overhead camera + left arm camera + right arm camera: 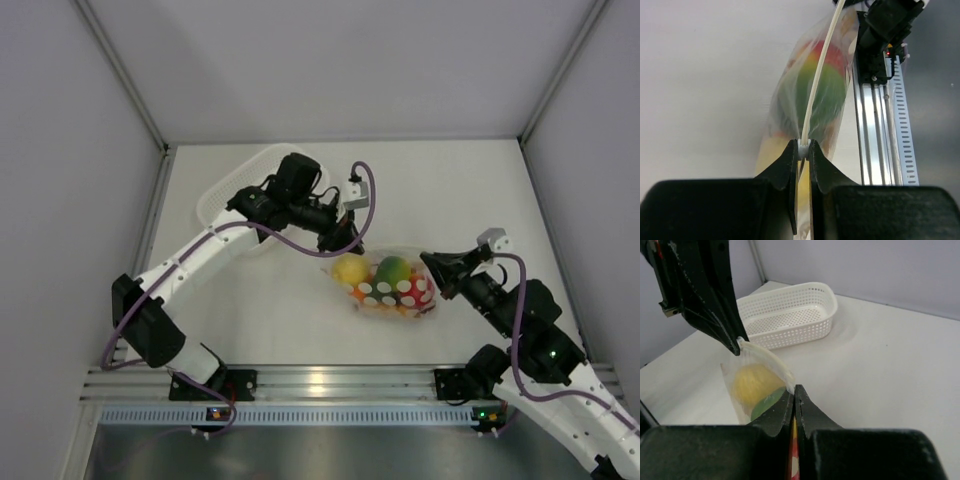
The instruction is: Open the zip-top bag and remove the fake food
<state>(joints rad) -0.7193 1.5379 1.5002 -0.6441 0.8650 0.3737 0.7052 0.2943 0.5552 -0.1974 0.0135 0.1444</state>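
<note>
The zip-top bag (388, 287) hangs stretched between my two grippers over the table's middle, with fake food inside: a yellow lemon (350, 270), a green fruit (392, 269) and a red piece behind the white dots. My left gripper (336, 246) is shut on the white zip slider (804, 148) at the bag's left end; the zip strip (822, 65) runs away from it. My right gripper (432, 266) is shut on the bag's right edge. In the right wrist view the bag (757, 385) bulges with the lemon (753, 381) beyond that gripper (794, 390).
A white perforated basket (214, 201) stands at the back left behind the left arm, also visible as the basket (790, 315) in the right wrist view. An aluminium rail (320, 381) runs along the near table edge. Grey walls enclose three sides.
</note>
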